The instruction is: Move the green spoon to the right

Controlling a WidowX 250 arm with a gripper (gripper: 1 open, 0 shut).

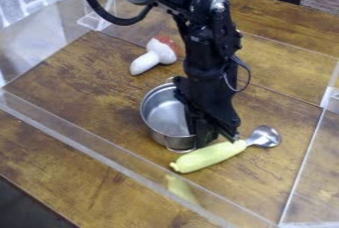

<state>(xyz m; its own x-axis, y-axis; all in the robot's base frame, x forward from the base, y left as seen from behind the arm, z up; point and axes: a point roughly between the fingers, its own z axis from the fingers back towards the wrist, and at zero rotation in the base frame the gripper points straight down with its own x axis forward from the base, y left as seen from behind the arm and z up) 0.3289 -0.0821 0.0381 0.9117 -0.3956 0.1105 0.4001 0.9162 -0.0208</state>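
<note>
Wooden table (pixel 79 93) behind clear plastic walls. Black arm reaching down, gripper (pixel 220 133) fingers at pot's right edge, short of spoon's neck; whether it pinches spoon unclear. Steel pot (pixel 166 121) left of gripper. Green spoon (pixel 212 155) lying flat just beside pot, front-right: long axis near level across picture, handle toward lower left, silver bowl toward right. White mushroom toy (pixel 154 56), red cap, behind pot.

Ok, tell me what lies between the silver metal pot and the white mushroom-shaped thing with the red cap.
Only bare wooden tabletop lies between the silver metal pot and the white mushroom-shaped thing with the red cap, as the single camera view shows.
</note>
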